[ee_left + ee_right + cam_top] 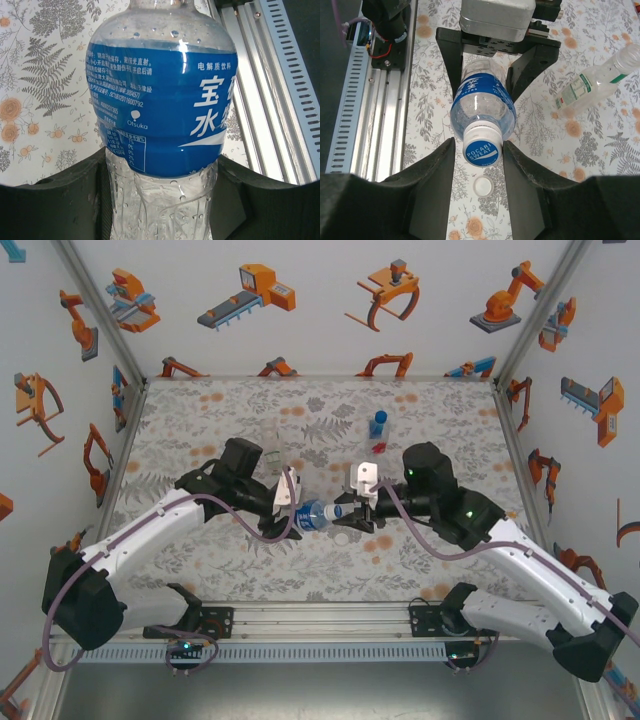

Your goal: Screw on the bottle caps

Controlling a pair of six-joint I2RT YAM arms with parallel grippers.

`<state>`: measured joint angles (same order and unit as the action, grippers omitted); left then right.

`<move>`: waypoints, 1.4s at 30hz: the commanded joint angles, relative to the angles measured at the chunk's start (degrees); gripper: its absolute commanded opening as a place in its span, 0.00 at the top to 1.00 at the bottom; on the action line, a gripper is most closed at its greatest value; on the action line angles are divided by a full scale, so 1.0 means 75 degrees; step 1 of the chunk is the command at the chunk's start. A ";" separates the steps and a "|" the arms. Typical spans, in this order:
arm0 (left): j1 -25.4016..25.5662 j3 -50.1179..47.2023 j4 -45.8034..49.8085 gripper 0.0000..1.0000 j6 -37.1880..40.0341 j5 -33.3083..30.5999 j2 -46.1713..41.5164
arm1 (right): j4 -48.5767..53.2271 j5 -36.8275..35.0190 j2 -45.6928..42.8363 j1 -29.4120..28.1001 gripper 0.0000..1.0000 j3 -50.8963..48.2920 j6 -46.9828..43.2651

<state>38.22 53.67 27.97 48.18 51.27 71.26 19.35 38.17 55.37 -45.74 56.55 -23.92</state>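
The rounder blue-labelled water bottle (313,514) (160,95) (482,102) is held level above the table. My left gripper (296,503) (162,167) is shut on its clear lower body. A white cap with a blue printed top (482,150) (337,512) sits on the bottle's neck. My right gripper (352,515) (479,149) straddles that cap, its jaws open, with a small gap on the left side. Under the bottle's mouth a loose white cap (483,186) lies on the table.
A tall narrow clear bottle (272,445) (592,85) stands behind the left gripper. A short blue-tinted bottle with a blue cap (378,430) stands farther back, right of centre. The aluminium rail (320,620) runs along the near edge.
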 commanded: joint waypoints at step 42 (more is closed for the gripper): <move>0.0025 0.0061 -0.0061 0.96 -0.0016 -0.0132 -0.0269 | -0.0088 -0.4187 0.0333 0.0028 1.00 -0.0350 1.3439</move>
<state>37.67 53.65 28.21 46.81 44.71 70.98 18.79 10.61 56.80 -46.26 51.40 77.32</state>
